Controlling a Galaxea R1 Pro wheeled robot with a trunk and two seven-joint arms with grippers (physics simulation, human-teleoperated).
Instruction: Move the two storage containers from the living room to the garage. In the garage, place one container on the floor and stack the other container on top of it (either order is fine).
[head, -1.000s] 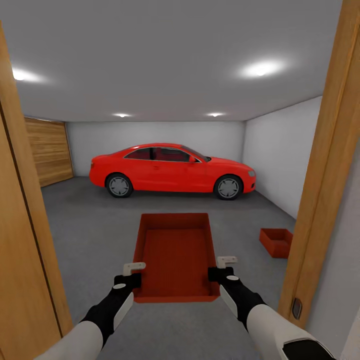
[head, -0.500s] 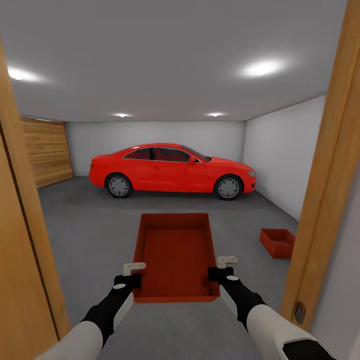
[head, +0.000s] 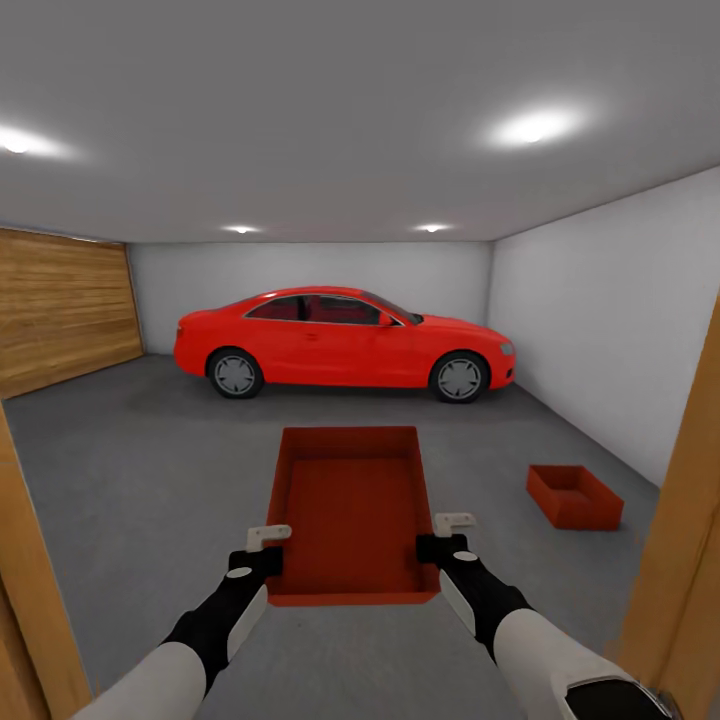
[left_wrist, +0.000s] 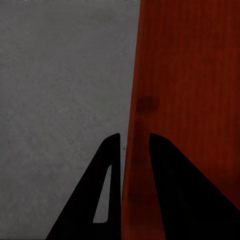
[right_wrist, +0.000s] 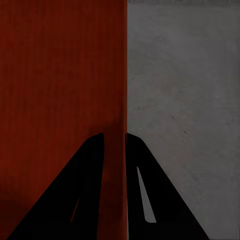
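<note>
- Held out in front at about waist level in the head view: an orange-red storage container (head: 352, 510), open top up, long axis pointing toward the red car (head: 343, 343).
- Left pincer (head: 268, 545) pinching the container's left wall near the near corner; in the left wrist view, dark fingers (left_wrist: 111, 165) sit one on each side of the thin red wall (left_wrist: 135, 150).
- Right pincer (head: 446, 533) pinching the right wall at the matching spot; in the right wrist view, fingers (right_wrist: 95, 165) straddle the wall edge (right_wrist: 124, 100) the same way.
- Second storage container (head: 574, 496) resting on the dark grey floor (head: 150, 460) to the right, near the white side wall (head: 600, 320), well apart from the carried one.
- Red car parked broadside across the far end of the garage, nose to the right.
- Wooden plank door (head: 60, 305) on the left wall.
- Wooden door frame (head: 690, 540) at the near right edge and again at the near left edge.
- Grey floor visible beneath both pincers in the wrist views.
</note>
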